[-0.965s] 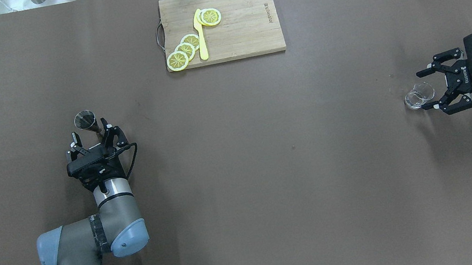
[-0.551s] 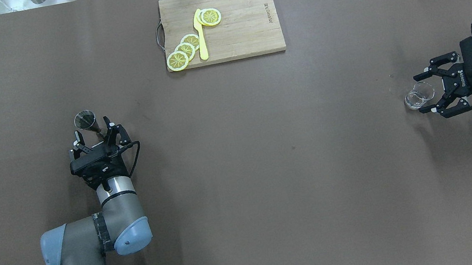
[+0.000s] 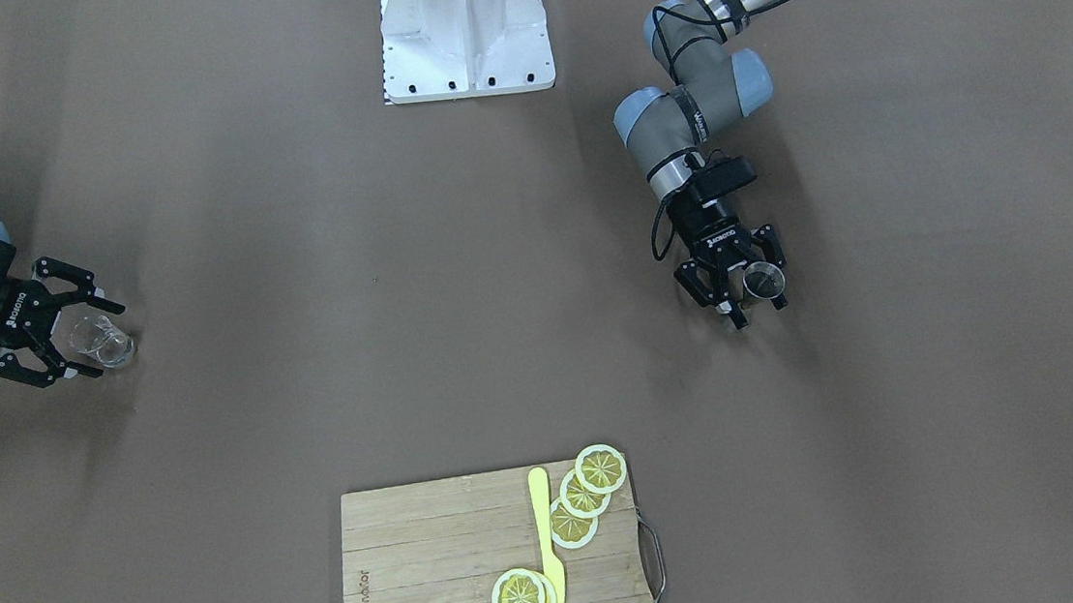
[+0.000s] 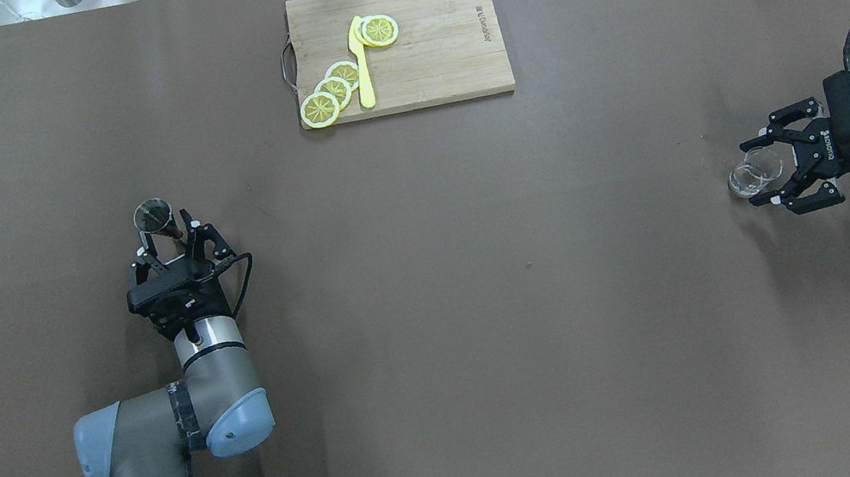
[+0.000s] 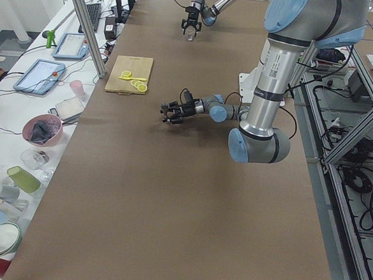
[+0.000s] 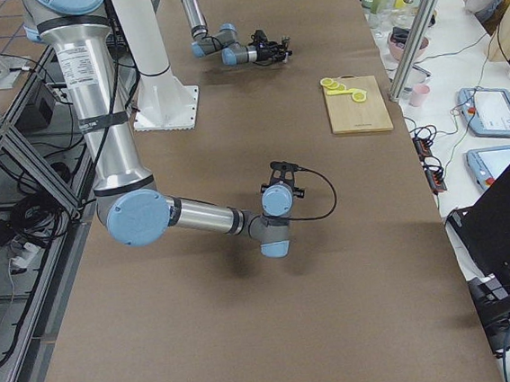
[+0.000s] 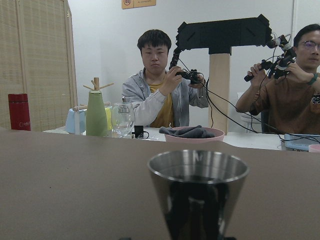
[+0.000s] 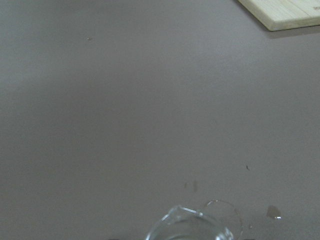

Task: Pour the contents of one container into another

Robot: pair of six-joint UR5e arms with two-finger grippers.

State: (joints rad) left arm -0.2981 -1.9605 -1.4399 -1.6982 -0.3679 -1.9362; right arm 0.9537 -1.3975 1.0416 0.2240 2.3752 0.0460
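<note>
Between the left gripper's (image 4: pixel 171 238) spread jaws stands the jigger (image 4: pixel 154 216), apparently untouched.

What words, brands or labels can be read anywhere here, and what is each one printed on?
"ROBOTIQ": white letters on the black two-finger right gripper.
"ROBOTIQ": again on the black two-finger left gripper, smaller and less certain.
A dark stamp on the rectangular light wooden cutting board: too small to read.
An orange wall sign at the top of the left wrist view: cropped, unreadable.
</note>
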